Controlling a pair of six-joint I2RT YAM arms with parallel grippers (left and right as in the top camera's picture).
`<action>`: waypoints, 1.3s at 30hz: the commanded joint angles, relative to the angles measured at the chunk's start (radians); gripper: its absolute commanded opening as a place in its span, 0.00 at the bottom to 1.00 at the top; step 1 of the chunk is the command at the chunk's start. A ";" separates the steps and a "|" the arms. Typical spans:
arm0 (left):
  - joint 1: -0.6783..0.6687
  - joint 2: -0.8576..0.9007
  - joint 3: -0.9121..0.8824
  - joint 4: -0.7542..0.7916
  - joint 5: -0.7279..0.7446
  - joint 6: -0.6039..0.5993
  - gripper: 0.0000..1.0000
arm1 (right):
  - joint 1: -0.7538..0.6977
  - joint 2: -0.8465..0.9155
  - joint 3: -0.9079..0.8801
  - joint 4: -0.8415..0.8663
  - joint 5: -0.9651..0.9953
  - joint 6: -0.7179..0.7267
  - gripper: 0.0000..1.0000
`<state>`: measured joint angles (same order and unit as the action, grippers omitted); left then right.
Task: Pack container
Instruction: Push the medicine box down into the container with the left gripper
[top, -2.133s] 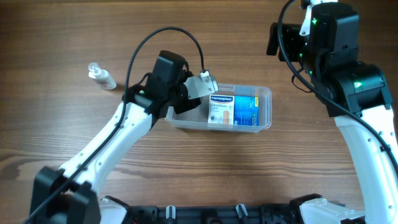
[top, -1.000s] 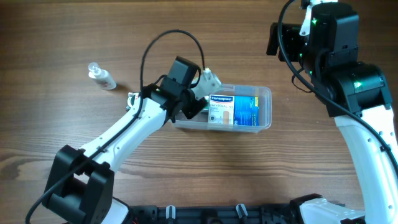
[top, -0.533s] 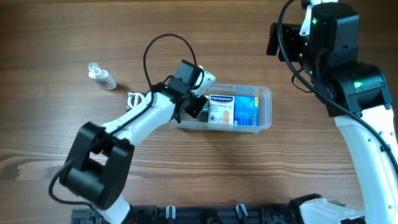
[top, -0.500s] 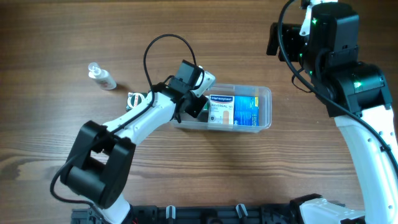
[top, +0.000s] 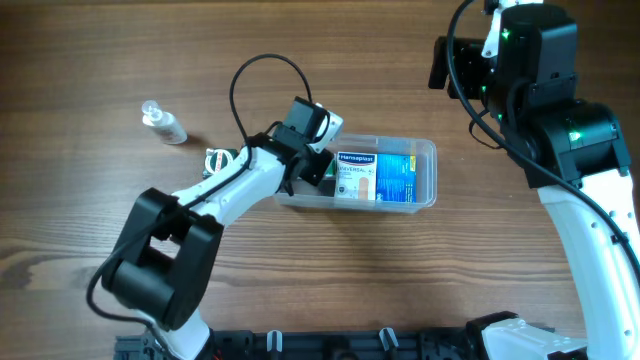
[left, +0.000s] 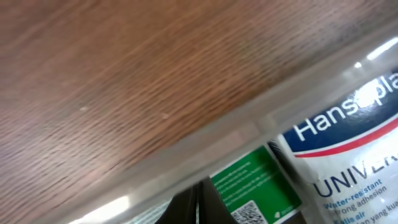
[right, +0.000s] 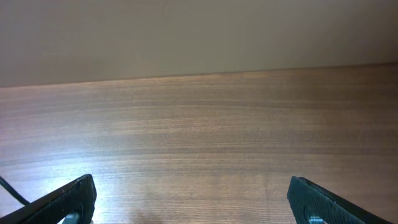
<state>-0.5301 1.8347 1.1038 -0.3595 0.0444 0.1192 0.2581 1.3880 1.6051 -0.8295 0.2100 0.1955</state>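
At the left end of the container (top: 426, 150), the left fingers (left: 186, 211) have sunk beside the plaster box (top: 375, 178) over a green box (left: 249, 185), likely seating it; their grip is unclear. Right fingers (right: 65, 202) gape empty.

Left arm (top: 225, 190) runs from bottom-left up and right toward the middle, forearm stretched out, cable looping over the wrist. Left gripper (top: 318, 168) sits low, tipped down and to the right. In the wrist view its 2 fingers (left: 183, 211) meet at bottom centre with only a thin seam between them, so closed. Can't tell if they pinch anything.

Right arm (top: 590, 210) stands at the right edge, folded up high, wrist head near the top right, well apart from the left arm. Right gripper (right: 191, 193) is spread wide: its 2 fingertips (right: 71, 199) show in the bottom corners of its own view.
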 joint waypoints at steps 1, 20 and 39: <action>0.005 -0.154 0.002 -0.019 -0.043 -0.024 0.04 | -0.003 -0.002 0.004 0.003 -0.012 -0.012 1.00; 0.007 -0.137 -0.094 -0.126 -0.043 -0.135 0.04 | -0.003 -0.002 0.004 0.003 -0.012 -0.012 1.00; 0.007 -0.003 -0.109 0.056 -0.047 -0.135 0.15 | -0.003 -0.002 0.004 0.003 -0.012 -0.012 1.00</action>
<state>-0.5243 1.7477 1.0344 -0.3347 -0.0631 0.0017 0.2581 1.3880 1.6051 -0.8295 0.2096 0.1955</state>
